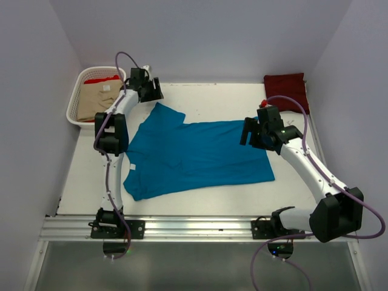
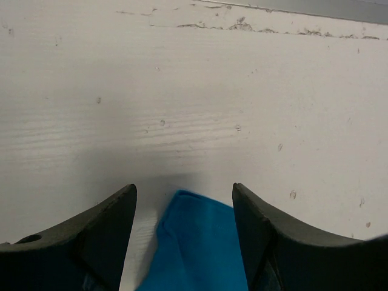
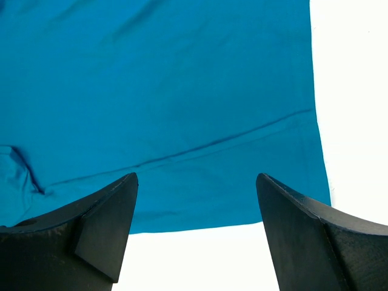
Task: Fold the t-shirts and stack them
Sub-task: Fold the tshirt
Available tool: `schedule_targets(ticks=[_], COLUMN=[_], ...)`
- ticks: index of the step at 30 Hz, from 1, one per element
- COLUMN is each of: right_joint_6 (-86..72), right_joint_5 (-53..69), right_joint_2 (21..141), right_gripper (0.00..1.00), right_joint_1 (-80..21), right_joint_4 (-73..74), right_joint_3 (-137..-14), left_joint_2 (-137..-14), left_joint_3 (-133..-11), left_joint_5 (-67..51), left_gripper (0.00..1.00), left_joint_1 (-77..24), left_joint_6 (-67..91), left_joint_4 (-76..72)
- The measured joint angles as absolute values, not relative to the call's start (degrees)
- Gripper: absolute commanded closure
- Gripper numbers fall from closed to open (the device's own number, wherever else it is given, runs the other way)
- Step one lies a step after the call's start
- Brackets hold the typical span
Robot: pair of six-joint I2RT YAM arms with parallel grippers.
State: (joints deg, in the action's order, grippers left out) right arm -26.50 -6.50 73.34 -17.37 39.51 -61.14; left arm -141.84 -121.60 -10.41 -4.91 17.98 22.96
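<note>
Bench [image 1: 206, 97]: white painted wood with the grain showing, filling the middle of the cell.
Bench far edge [image 2: 242, 24]: paint chipped and scuffed in a ragged line.
Back wall [image 1: 200, 36]: plain, pale lilac-grey.
Left wall [image 1: 30, 91]: same colour, close beside the bench.
Right wall [image 1: 361, 73]: same colour, close beside the bench.
Rail [image 1: 194, 227]: slotted aluminium bar along the bench's near edge.
Panel [image 1: 194, 267]: dull grey, below the rail.
Light: soft and even from above, with faint shadows.

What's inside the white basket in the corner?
A beige t-shirt fills most of the white basket, with a bright red t-shirt peeking out along its far edge. Anything underneath them is covered.
</note>
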Motion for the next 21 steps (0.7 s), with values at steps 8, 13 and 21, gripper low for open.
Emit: schedule_targets(ticks=[8, 13, 21], right_joint_6=[-26.5, -26.5, -26.6], right_joint_5=[-7.3, -8.0, -8.3], right_joint_2=[73.8, 74.0, 74.0], right_gripper=[0.17, 0.19, 0.20], right_joint_1=[-17.4, -17.4, -17.3], right_joint_4=[39.7, 39.7, 39.5], right_joint_3=[-61.1, -61.1, -61.0], left_joint_2=[-143.4, -143.5, -142.0], left_joint_3=[-121.9, -121.0, -117.5], left_joint_5=[-13.2, -13.2, -12.8], left_gripper=[0.38, 0.46, 0.48], left_joint_1=[-4.9, -4.9, -4.9], left_joint_6=[18.4, 18.5, 18.4], left_joint_4=[22.9, 22.7, 20.1])
